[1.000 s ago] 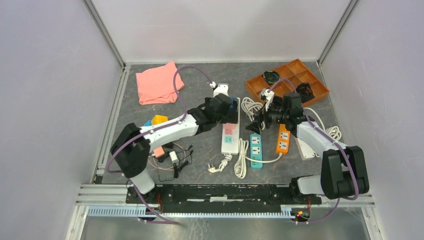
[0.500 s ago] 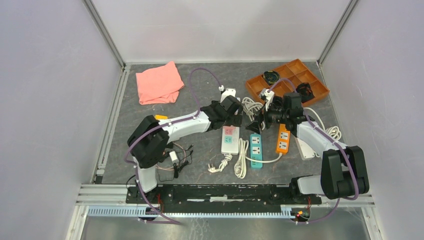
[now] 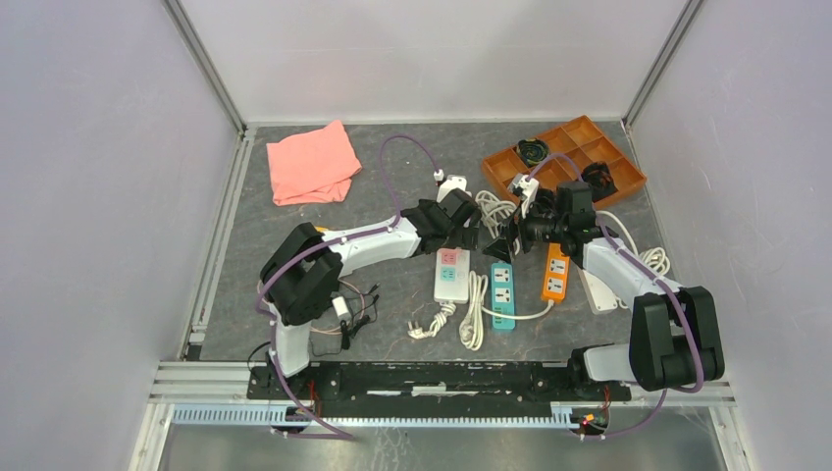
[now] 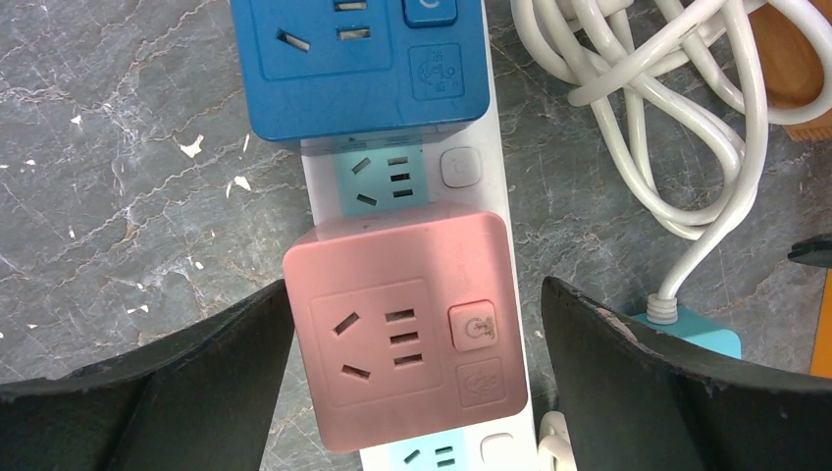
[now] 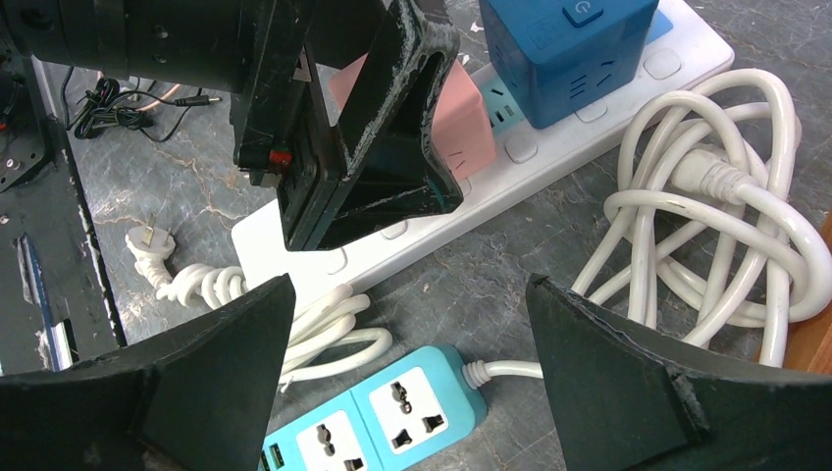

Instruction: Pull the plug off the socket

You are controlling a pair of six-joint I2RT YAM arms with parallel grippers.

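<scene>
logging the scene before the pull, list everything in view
white power strip: one, white, table centre
pink cube plug: one, pink, on that strip
blue cube plug: one, blue, beyond the pink
teal strip: one, teal, right of white
orange strip: one, orange, right of teal
cord coil: one, white, by the blue cube
tray: one, orange, far right
cloth: one, pink, far left
left gripper: one, black, open astride pink cube
right gripper: one, black, open, alongside

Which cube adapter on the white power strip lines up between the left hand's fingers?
The pink cube adapter, framed by the open left hand; the blue cube adapter lies beyond it.
</scene>
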